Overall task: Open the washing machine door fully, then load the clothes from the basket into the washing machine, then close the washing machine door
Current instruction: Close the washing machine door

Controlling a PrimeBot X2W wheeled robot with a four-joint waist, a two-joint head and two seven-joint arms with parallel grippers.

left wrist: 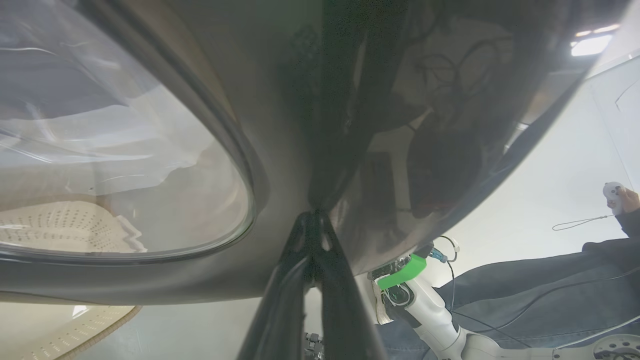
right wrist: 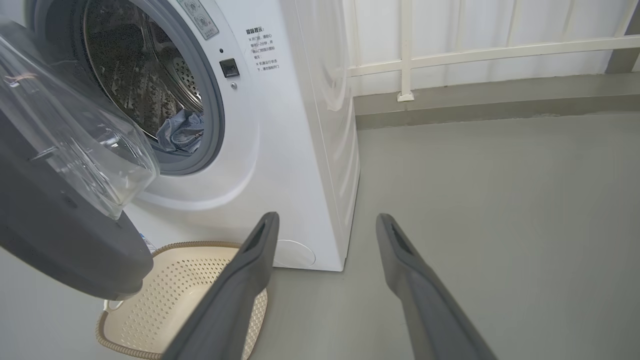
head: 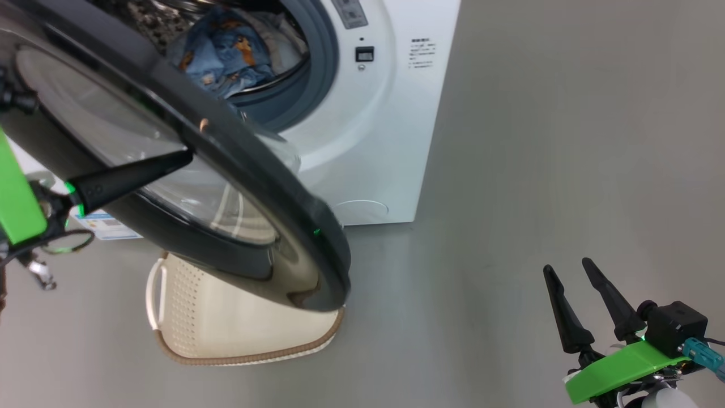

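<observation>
Step in hand, by our reading: closing. The clothes lie inside the drum of the washing machine, blue print uppermost, and the basket on the floor looks empty in the right wrist view.

The washing machine door stands part open, hinged on our left. Its free edge hangs over the basket, and its glass bowl faces the opening.

Left end effector: fingers closed together, gripping nothing. In the left wrist view the tips meet their own reflection in the glossy black rim, so we judge them to be touching the door's outer face, just beside the edge of the glass.

Right end effector: fingers spread, empty, low on our right and well apart from the door.

Key relation: the door lies directly ahead of the left fingertips, and the opening is beyond it, up and to the right in the head view. The left arm is the nearer one. The contact sits between hinge and free edge, so the tips may slide on the gloss.
</observation>
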